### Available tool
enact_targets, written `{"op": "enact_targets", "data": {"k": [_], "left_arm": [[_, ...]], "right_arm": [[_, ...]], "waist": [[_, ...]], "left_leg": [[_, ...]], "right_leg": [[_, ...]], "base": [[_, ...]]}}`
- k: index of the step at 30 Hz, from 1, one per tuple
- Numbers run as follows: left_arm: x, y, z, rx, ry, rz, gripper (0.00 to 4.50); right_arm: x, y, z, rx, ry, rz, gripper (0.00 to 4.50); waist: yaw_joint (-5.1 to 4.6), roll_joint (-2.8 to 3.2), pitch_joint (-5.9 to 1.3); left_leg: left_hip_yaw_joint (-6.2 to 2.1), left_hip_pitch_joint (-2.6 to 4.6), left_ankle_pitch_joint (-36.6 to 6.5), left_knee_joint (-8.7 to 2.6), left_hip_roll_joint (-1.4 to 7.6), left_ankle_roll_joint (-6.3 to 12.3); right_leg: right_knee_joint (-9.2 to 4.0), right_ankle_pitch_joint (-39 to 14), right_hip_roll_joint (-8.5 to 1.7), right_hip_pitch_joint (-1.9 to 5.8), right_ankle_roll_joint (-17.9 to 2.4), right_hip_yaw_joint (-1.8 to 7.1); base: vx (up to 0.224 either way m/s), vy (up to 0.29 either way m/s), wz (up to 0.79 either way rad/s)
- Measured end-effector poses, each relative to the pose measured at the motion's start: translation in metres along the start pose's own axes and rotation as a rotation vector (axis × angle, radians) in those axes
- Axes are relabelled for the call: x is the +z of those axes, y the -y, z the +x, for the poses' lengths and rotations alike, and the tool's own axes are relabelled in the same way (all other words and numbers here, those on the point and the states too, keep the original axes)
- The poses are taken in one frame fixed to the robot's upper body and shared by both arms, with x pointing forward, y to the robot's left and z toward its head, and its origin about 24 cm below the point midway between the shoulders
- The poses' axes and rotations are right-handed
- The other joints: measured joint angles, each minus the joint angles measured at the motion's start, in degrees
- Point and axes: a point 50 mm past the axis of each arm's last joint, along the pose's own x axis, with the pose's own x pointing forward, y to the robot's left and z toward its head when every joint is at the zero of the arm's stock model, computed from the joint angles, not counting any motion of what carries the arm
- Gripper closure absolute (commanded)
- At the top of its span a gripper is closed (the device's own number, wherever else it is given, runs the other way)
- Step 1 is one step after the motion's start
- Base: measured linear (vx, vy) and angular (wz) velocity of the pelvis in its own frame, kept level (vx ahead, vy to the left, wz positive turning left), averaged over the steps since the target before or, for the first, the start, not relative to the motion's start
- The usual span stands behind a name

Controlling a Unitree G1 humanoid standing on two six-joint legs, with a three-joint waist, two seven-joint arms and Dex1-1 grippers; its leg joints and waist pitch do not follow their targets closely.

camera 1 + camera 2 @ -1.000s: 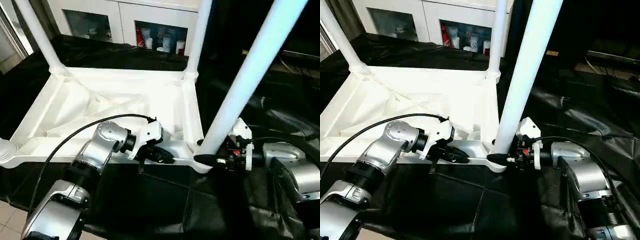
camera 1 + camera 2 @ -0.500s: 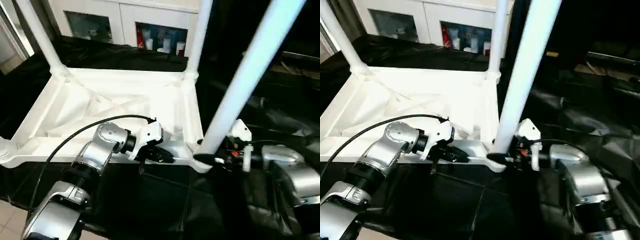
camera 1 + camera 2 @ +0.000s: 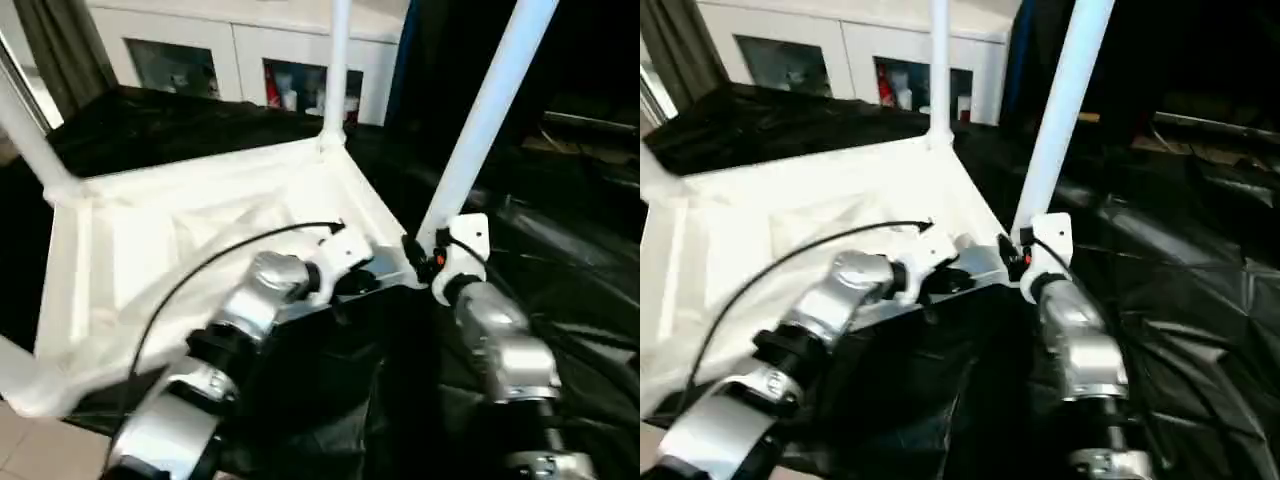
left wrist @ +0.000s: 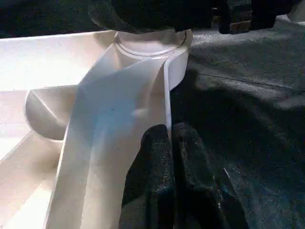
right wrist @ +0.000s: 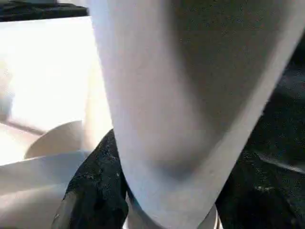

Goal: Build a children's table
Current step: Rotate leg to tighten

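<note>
Swung round since a second ago, the tabletop (image 3: 200,230) now lies with its near right corner pointing in between the two forearms, where before its near edge ran straight across; some of that shift may be the head camera turning too. It sits upside down on the black-draped desk (image 3: 560,260), ribs up.

Starting on the left: the far-left leg (image 3: 25,130) stands in its socket, and at the far corner another leg (image 3: 338,65) rises straight up. Coming inward, the left pincer (image 4: 169,157) is clenched on the thin raised rim (image 4: 167,105) of the tabletop, its black fingers (image 4: 152,167) pinching that edge just short of the corner socket (image 4: 150,45). That is the anchoring hand.

Now the right side, and this is the relation that matters. The near-right leg (image 3: 485,110) stands with its foot in that corner socket, its long axis running up and leaning away to the right, not plumb. The right pincer (image 3: 420,262) is wrapped round the very base of the leg, grasping it with a finger (image 5: 97,186) on each side of the tube, so the leg rises directly ahead of that pincer and the right arm is clearly the nearer one.

My read: the coming move is to swing the right pincer round the base of that tilted leg to turn it in its socket, while the left holds the rim firm.
</note>
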Motion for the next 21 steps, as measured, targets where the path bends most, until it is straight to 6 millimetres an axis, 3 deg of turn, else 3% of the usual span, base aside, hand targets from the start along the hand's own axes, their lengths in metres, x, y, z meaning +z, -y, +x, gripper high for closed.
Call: {"op": "enact_targets", "data": {"k": [3,4,12,19,21], "left_arm": [[0.0,0.001,0.001,-0.004,0.003,0.0,4.5],[0.0,0.001,0.001,-0.007,0.004,0.0,4.5],[-0.001,-0.001,-0.004,-0.029,0.013,0.015,4.5],[-0.011,-0.011,-0.036,-0.189,0.02,0.047,4.5],[-0.011,-0.011,-0.041,-0.227,0.02,0.058,4.5]], "right_arm": [[-0.001,0.001,-0.001,-0.001,0.014,-0.006,2.19],[-0.002,0.001,-0.002,0.003,0.016,-0.008,1.86],[0.003,0.01,-0.006,0.17,0.021,-0.062,1.46],[0.012,0.033,-0.033,0.642,-0.065,-0.176,1.46],[0.012,0.034,-0.036,0.705,-0.084,-0.19,1.46]], "waist": [[0.07,0.2,-0.11],[0.11,0.2,-0.11],[0.09,0.27,0.06],[0.3,0.46,0.46],[0.28,0.56,0.48]], "left_leg": [[0.01,-0.08,0.0,-0.03,-0.01,0.0],[0.01,-0.06,0.0,-0.1,-0.01,0.0],[-0.02,-0.1,0.0,-0.45,0.0,0.0],[-0.03,-0.42,0.0,-0.65,0.28,0.02],[-0.02,-0.49,0.2,-0.63,0.33,0.27]], "right_leg": [[0.02,0.1,0.0,0.24,0.0,0.02],[0.02,0.1,0.0,0.36,0.0,0.0],[0.02,0.1,0.03,0.22,0.1,-0.06],[0.47,0.3,0.22,-0.32,-0.2,-0.24],[0.47,0.3,0.25,-0.39,-0.2,-0.27]], "base": [[0.0,0.0,0.0],[0.0,0.0,0.0],[0.0,0.0,0.0],[0.0,0.0,0.0],[0.0,0.0,0.0]]}}
